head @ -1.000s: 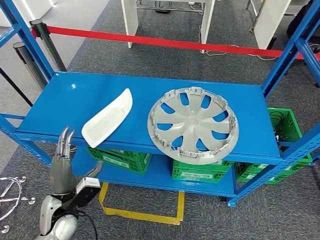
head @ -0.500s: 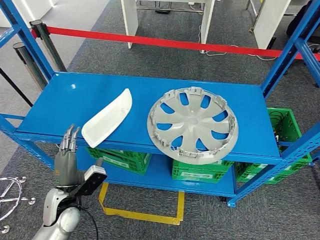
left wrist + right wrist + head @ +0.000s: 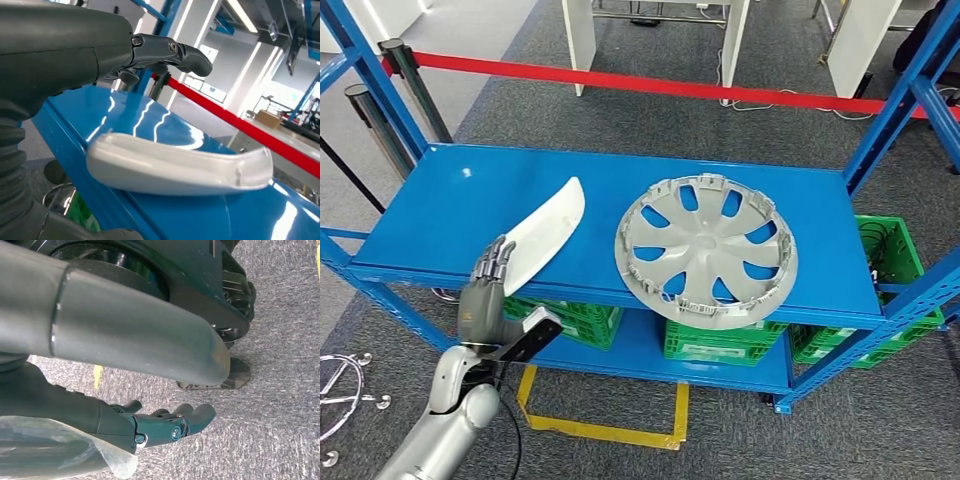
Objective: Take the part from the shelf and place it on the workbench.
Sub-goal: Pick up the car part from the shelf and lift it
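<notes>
A white curved plastic part (image 3: 539, 233) lies on the blue shelf top (image 3: 456, 200), its near end at the front edge. My left hand (image 3: 487, 292) is raised in front of that end, fingers straight and apart, holding nothing; its fingertips (image 3: 496, 254) overlap the part's near end. In the left wrist view the part (image 3: 177, 167) lies just beyond the fingers (image 3: 166, 52). A grey hubcap (image 3: 706, 247) rests to the right on the same shelf. My right hand (image 3: 166, 427) hangs over the carpet, its fingers extended with nothing in them.
Green crates (image 3: 561, 320) stand on the lower shelf. Blue uprights (image 3: 893, 105) frame the rack on both sides. A red barrier tape (image 3: 660, 85) runs behind it, with white table legs (image 3: 580, 40) beyond. Yellow floor tape (image 3: 607, 430) marks the carpet below.
My left hand has risen and moved right, from below the shelf's front edge up to the white part's near end. The part and the hubcap have not moved.
</notes>
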